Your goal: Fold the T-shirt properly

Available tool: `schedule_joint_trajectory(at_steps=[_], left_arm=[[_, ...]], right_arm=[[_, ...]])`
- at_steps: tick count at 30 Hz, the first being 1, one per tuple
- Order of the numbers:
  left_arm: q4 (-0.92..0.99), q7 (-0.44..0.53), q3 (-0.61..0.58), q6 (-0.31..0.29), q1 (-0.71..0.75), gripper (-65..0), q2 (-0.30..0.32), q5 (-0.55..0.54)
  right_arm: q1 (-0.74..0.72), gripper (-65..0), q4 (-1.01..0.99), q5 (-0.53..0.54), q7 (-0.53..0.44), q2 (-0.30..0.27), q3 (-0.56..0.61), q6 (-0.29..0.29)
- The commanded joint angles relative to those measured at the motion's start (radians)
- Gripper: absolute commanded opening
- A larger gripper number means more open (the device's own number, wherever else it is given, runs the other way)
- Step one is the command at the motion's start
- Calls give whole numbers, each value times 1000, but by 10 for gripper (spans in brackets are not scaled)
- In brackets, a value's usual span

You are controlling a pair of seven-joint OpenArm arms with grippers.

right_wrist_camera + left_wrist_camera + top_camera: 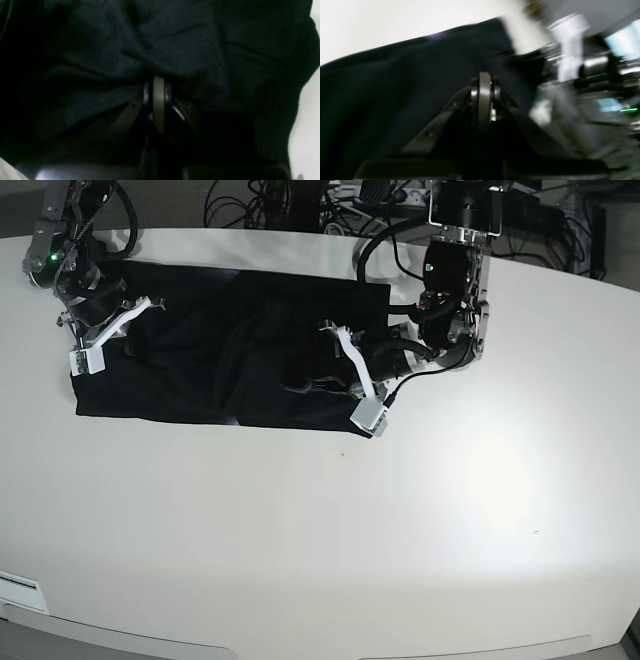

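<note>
The black T-shirt (200,340) lies spread and wrinkled across the far part of the white table (300,540), plain side up. My right gripper (128,332) is at its left end. In the right wrist view it (158,83) is shut, with bunched black cloth (200,50) pinched at its tips. My left gripper (305,383) is on the shirt's right part, where the cloth is gathered. In the blurred left wrist view its jaws (483,82) stand together against the black cloth (395,87). No print shows apart from a faint purple edge.
Cables and equipment (290,200) lie beyond the table's far edge. The left arm's column (455,270) stands just right of the shirt. The table's front edge (300,645) runs along the bottom of the base view.
</note>
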State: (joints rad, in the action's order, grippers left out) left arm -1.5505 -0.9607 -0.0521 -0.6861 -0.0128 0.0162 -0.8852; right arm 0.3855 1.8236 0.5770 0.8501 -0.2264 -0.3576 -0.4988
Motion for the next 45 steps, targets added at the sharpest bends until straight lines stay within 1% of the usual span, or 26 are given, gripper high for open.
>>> schedule_joint_trajectory(at_steps=[1, 2, 4, 6, 11, 12, 14, 16, 17, 18, 21, 23, 25, 26, 27, 30, 34, 36, 39, 41, 43, 45], left_arm=[[-15, 40, -11, -12, -7, -650, 4, 6], [-12, 72, -23, -12, -2, -650, 15, 44], [-7, 135, -50, 11, 11, -650, 38, 136], [10, 171, -74, 20, 23, -650, 54, 202], [35, 176, -97, 28, 63, -650, 76, 217], [35, 176, -98, 29, 71, -650, 83, 216], [35, 177, -97, 29, 83, -650, 95, 216], [35, 175, -97, 29, 88, -650, 109, 216], [35, 175, -98, 29, 88, -650, 119, 215], [35, 175, -97, 29, 87, -650, 126, 215], [35, 175, -98, 29, 87, -650, 150, 202], [35, 175, -97, 29, 87, -650, 167, 193], [35, 176, -97, 29, 85, -650, 184, 192], [35, 175, -97, 29, 85, -650, 190, 189], [35, 175, -97, 29, 84, -650, 192, 188], [35, 175, -97, 29, 84, -650, 192, 185], [35, 175, -97, 29, 85, -650, 195, 185], [35, 175, -97, 29, 84, -650, 200, 180], [35, 175, -97, 29, 84, -650, 206, 170], [35, 175, -97, 29, 84, -650, 206, 170], [35, 176, -97, 28, 84, -650, 205, 169], [35, 176, -97, 28, 84, -650, 205, 162]], right_arm=[[2, -650, 7, 0, 14, -7, -2, -6], [0, -650, 7, 0, 14, -7, -2, -7], [-4, -650, 7, 0, 14, -7, -2, -7], [-13, -650, 8, 0, 16, -7, -2, -7], [-53, -650, 16, 1, 27, -13, -2, -7], [-64, -627, 18, 0, 27, -19, -2, -7], [-85, -510, 24, 0, 27, -32, -3, -1], [-108, -374, 38, -4, 34, -54, -5, 31], [-119, -324, 48, -11, 44, -65, -9, 48], [-128, -297, 61, -24, 55, -77, -17, 64], [-136, -291, 90, -70, 84, -103, -55, 119], [-133, -288, 90, -81, 108, -109, -92, 144], [-121, -285, 86, -67, 124, -109, -124, 153], [-109, -285, 80, -43, 122, -109, -135, 152], [-97, -284, 69, -15, 121, -109, -144, 149], [-77, -240, 18, 58, 100, -108, -149, 124], [-78, -230, -72, 153, 105, -108, -149, 124], [-78, -230, -129, 195, 105, -108, -149, 111], [-81, -230, -210, 256, 108, -108, -149, 60], [-81, -230, -246, 342, 125, -106, -149, 19], [-81, -230, -264, 445, 171, -99, -149, -22], [-80, -230, -264, 518, 218, -87, -148, -71]])
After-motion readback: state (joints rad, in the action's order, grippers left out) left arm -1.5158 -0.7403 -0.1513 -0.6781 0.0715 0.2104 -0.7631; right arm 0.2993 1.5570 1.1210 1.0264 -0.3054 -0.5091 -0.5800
